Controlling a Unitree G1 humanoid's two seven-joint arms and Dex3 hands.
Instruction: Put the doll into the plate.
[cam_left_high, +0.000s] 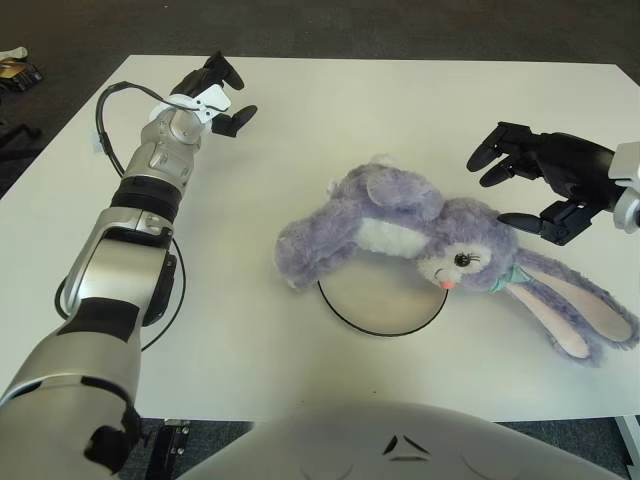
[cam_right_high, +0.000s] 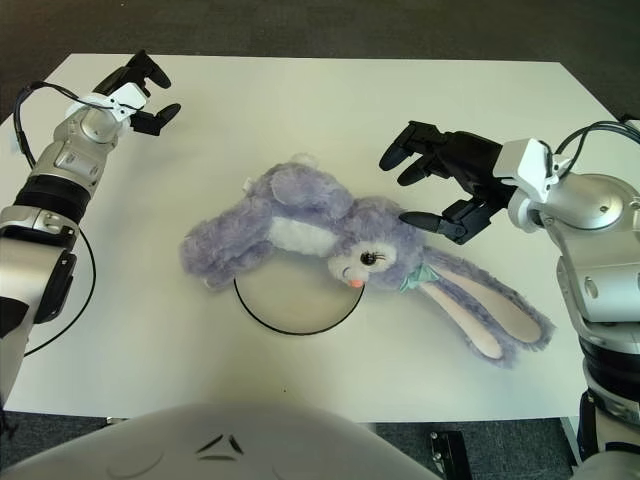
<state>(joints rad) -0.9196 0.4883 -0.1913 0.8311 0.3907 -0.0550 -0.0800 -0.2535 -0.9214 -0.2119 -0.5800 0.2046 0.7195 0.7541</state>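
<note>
The right hand (cam_right_high: 440, 185) is stretched in from the right side and hovers above the head of the doll (cam_left_high: 420, 230). Its dark fingers (cam_right_high: 412, 150) are spread and a little curved, and they hold nothing; a gap shows between them and the plush. The left arm reaches far over the white table (cam_left_high: 330, 110) toward its back left corner, and the left hand (cam_left_high: 215, 95) there is open too, with nothing in it.

The doll is a soft purple rabbit with fluffy fur, a white belly, a small pink nose and long ears with pink lining. It lies on its side across the back edge of the plate (cam_left_high: 375, 300), with its ears on the table to the right. The plate is round, flat and pale, with a thin dark rim.
</note>
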